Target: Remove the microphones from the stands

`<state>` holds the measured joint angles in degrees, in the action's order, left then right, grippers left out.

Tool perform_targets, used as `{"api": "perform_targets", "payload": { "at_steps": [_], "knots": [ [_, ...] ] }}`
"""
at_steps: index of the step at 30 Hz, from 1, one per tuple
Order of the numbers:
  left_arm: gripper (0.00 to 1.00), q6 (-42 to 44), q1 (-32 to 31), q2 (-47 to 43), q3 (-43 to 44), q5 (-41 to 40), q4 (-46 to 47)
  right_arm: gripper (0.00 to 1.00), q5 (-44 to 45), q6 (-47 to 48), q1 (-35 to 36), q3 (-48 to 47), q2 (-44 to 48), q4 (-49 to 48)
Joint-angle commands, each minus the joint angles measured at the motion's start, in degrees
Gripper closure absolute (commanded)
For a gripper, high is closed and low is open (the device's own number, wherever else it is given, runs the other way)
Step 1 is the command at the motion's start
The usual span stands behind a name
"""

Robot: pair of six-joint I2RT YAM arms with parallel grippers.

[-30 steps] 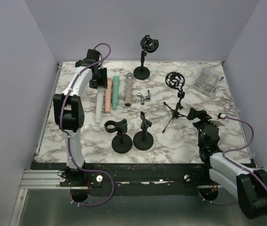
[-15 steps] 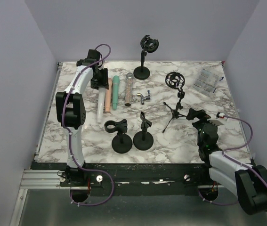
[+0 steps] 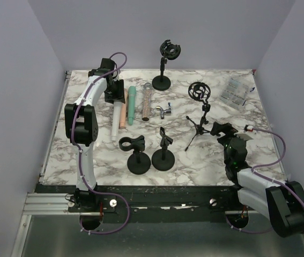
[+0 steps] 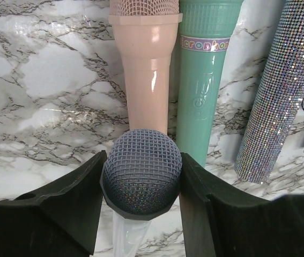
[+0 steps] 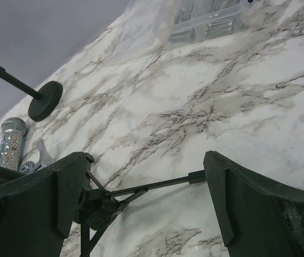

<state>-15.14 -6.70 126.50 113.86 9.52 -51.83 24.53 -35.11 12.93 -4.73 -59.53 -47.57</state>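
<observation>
A microphone (image 4: 141,166) with a grey mesh head and a clear white body (image 3: 114,120) stretches along the marble beside the pink one, off any stand. My left gripper (image 4: 142,184) (image 3: 112,92) is shut on its mesh head, a finger against each side. My right gripper (image 5: 141,195) (image 3: 220,130) stands open and low over the table. One leg (image 5: 157,184) of the black tripod stand (image 3: 199,120) runs between its fingers. That stand's shock mount (image 3: 197,91) holds nothing.
Pink (image 4: 146,69), teal (image 4: 202,91) and glitter (image 4: 280,96) microphones lie side by side. A metal tap (image 3: 165,111) lies next to them. Two round-base stands (image 3: 138,160) (image 3: 163,155) stand near the front, another (image 3: 165,64) at the back. A clear box of metal parts lies far right.
My left gripper has come down slightly with the microphone head. The right gripper has hardly moved beside the tripod.
</observation>
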Motion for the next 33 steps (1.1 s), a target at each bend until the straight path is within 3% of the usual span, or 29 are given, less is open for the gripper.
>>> {"api": "perform_targets", "payload": {
  "at_steps": [1, 5, 19, 33],
  "knots": [
    [0.55, -0.53, 0.33, 1.68, 1.64, 1.38, 0.18, 0.0, -0.5, 0.01, 0.08, -1.29, -0.92, -1.87],
    [0.45, -0.51, 0.46, 1.76, 1.79, 1.38, 0.13, 0.0, -0.45, -0.04, 0.08, -1.25, -0.66, -1.74],
    [0.37, -1.12, 0.81, 1.35, 1.04, 2.57, 0.42, 0.0, -0.35, -0.05, 0.08, -1.32, -0.44, -1.47],
    [0.2, -1.47, 0.94, 0.69, 0.49, 2.87, 0.51, 0.0, -0.27, -0.11, 0.04, -1.42, -0.59, -1.3]
  ]
}}
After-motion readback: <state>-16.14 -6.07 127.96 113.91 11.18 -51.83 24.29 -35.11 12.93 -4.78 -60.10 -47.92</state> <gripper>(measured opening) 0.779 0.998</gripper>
